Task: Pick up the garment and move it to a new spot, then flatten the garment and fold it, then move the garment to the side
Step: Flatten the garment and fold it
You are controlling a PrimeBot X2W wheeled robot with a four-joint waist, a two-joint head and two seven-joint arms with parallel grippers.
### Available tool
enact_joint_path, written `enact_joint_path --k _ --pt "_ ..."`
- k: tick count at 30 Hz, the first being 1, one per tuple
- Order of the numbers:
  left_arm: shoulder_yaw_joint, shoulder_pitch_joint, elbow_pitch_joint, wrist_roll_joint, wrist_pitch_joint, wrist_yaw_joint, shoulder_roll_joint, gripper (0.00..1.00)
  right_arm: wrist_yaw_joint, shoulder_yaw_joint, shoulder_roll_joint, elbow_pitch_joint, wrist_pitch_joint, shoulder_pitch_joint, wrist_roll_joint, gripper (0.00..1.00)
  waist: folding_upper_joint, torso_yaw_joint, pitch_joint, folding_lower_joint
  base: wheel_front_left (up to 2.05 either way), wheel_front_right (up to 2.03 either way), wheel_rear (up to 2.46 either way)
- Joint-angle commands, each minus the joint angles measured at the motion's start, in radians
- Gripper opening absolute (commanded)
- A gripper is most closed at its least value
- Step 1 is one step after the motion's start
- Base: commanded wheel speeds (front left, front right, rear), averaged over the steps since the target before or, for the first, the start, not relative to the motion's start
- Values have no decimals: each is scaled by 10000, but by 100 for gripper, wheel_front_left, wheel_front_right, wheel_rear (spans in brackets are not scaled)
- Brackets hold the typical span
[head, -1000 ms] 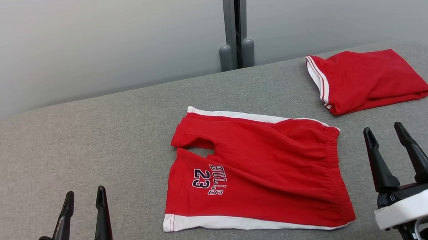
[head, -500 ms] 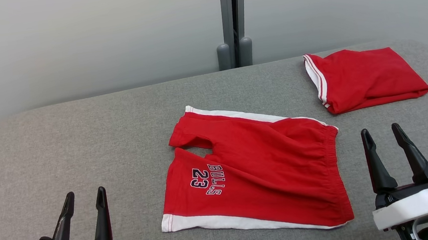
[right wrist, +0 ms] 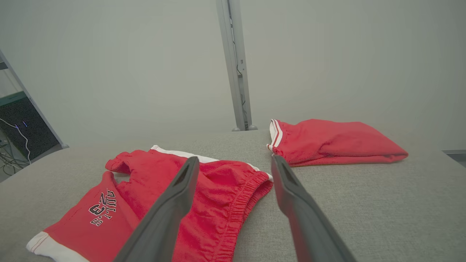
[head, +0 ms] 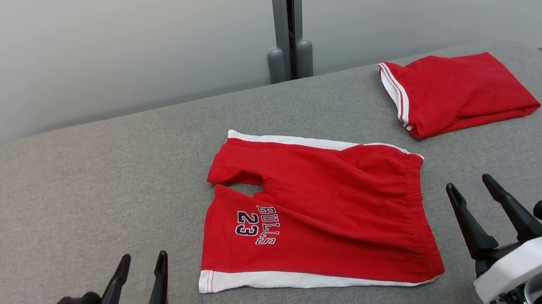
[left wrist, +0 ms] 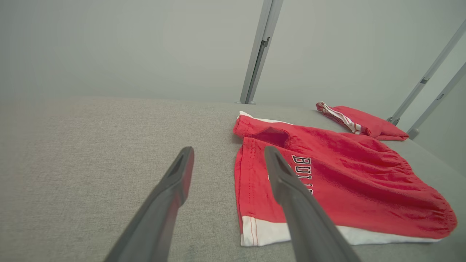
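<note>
My left pincer (head: 143, 261) stands with its fingers spread wide and nothing between them, hovering over the grey table (head: 75, 184) just off the white hem corner of the red shorts (head: 319, 213). My right pincer (head: 469, 184) is spread as wide and holds nothing, near the gathered waistband on the other side. The shorts lie in the middle of the table, spread almost flat, with a small rumple where the legs part. A folded red garment (head: 458, 92) sits well apart at the far right.

I judge this to be the approach to the first pick-up. Next, each pincer must come down on its own edge of the cloth, hem and waistband, and pinch a firm fold before lifting.

Against a second ago, my left pincer has come closer to the hem. My right sits lower in the head view, though the camera itself has shifted, so I can't say how far it truly moved.
</note>
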Motion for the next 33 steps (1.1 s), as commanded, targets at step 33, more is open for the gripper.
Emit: enact_joint_path --k 33 --pt "-2019 -1579 1609 -740 3079 -881 681 100 -1 2518 -839 2140 1818 -499 1638 100 0 -201 1733 0 0 0 0"
